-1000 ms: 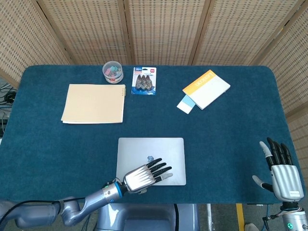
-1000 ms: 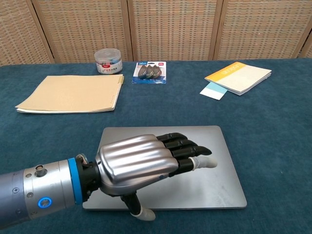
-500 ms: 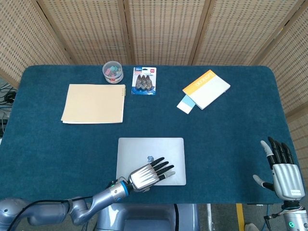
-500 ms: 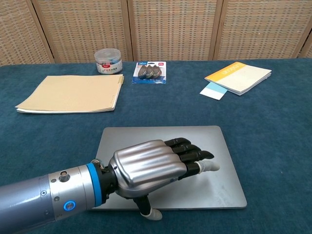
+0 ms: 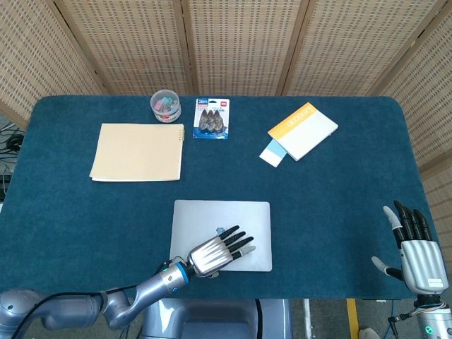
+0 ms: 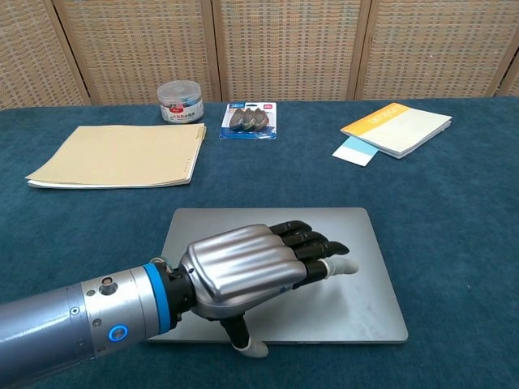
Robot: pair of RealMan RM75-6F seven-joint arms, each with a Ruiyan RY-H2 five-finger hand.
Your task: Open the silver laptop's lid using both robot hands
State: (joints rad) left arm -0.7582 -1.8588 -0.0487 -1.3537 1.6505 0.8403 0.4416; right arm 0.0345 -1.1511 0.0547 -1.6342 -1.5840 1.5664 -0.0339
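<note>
**Left hand over the shut laptop, right hand waiting at the table edge**

Overhead, the silver laptop (image 5: 222,235) lies closed and flat at the near middle of the blue table (image 5: 339,205). The left hand (image 5: 215,253) reaches in from the near edge, palm down over the lid's near half, fingers stretched forward and a little spread — gripping nothing. The right hand (image 5: 414,248) is held level at the table's near right corner, well apart from the laptop, fingers straight and parted, holding nothing. Further back lie a tan folder (image 5: 138,152), a small round tub (image 5: 165,104), a blister pack (image 5: 212,118) and an orange-topped notepad (image 5: 304,130).

From the chest view, the left hand (image 6: 251,271) covers the laptop (image 6: 357,267) lid's near left part, dark fingers (image 6: 312,243) extended over the metal — whether they touch it I cannot tell. The thumb hangs just past the lid's near edge. The right hand is out of frame here.
</note>
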